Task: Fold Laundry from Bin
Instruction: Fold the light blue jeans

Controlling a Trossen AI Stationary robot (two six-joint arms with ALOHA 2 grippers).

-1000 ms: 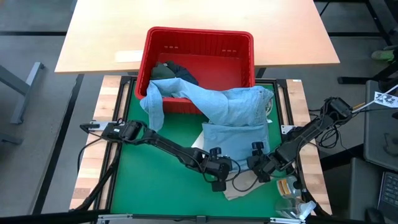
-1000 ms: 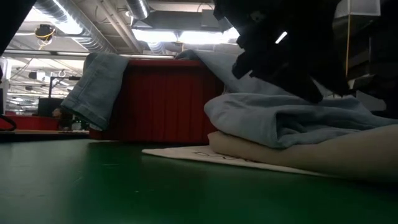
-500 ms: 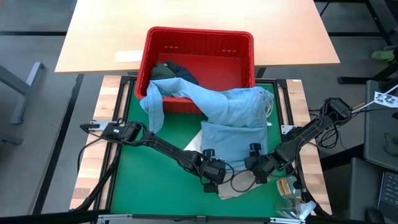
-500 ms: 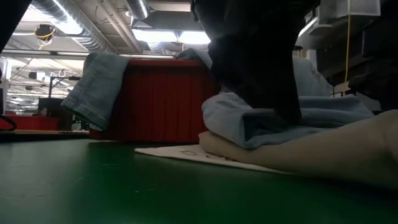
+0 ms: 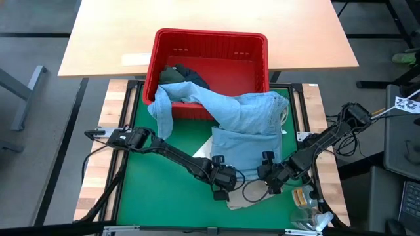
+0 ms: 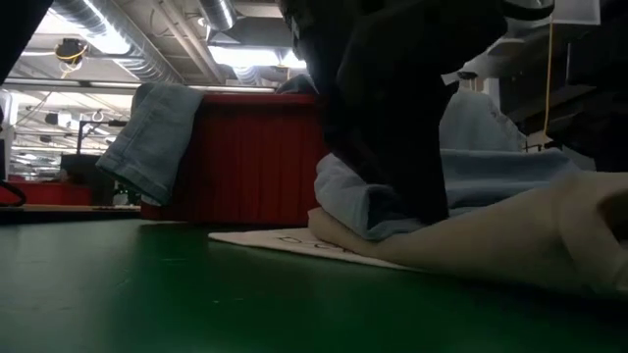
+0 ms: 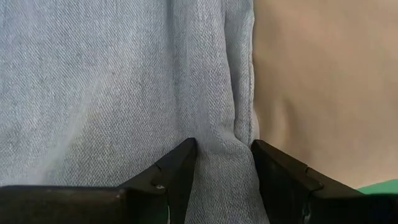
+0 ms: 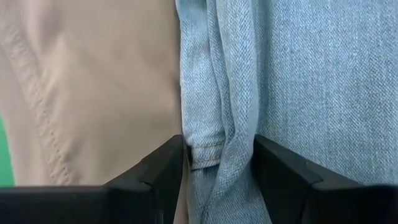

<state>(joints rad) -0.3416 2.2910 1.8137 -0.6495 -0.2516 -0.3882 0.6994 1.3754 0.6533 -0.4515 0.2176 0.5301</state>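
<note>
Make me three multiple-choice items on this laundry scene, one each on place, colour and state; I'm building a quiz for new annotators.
1. Where does the light blue shirt lie?
A. wholly inside the red bin
B. draped from the red bin onto the beige garment
C. on the floor

2. What colour is the mat?
A. green
B. white
C. yellow

3. What are the left gripper and right gripper pinching?
A. nothing
B. the bin's rim
C. shirt fabric

Answers: 1 B, the high view shows the drape; 2 A, green around the garments; 3 A, denim folds sit between each pair of still open fingers.

Two dark jointed arms (black looping cables)
</note>
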